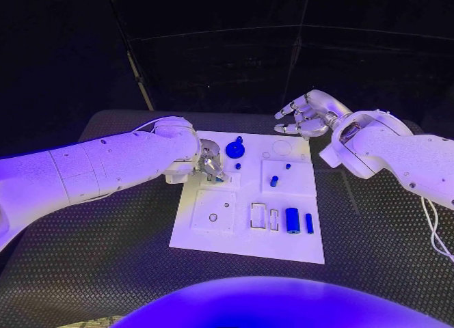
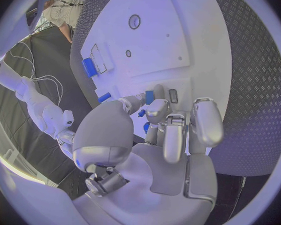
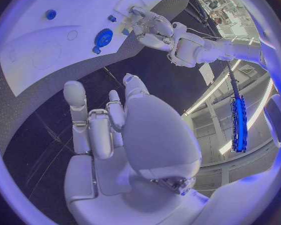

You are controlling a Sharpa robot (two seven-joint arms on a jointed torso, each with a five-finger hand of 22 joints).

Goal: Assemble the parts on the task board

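Note:
The white task board (image 1: 249,236) lies in the middle of the black table. My left hand (image 1: 209,167) is low over the board's left edge and pinches a small blue part (image 2: 149,96) between thumb and a finger, right above the board. On the board sit a round blue knob (image 1: 236,147), a short blue peg (image 1: 273,181), a blue block (image 1: 292,220) and a blue cylinder (image 1: 309,223). My right hand (image 1: 304,115) hangs in the air past the board's far right corner, its fingers apart and holding nothing. In the right wrist view the right hand (image 3: 115,125) has a bare palm.
Rectangular slots (image 1: 258,215) and a round hole (image 1: 213,218) mark the board's near half. The ribbed black table top (image 1: 109,273) stretches around the board on all sides. My right forearm (image 1: 414,160) crosses above the table's right side.

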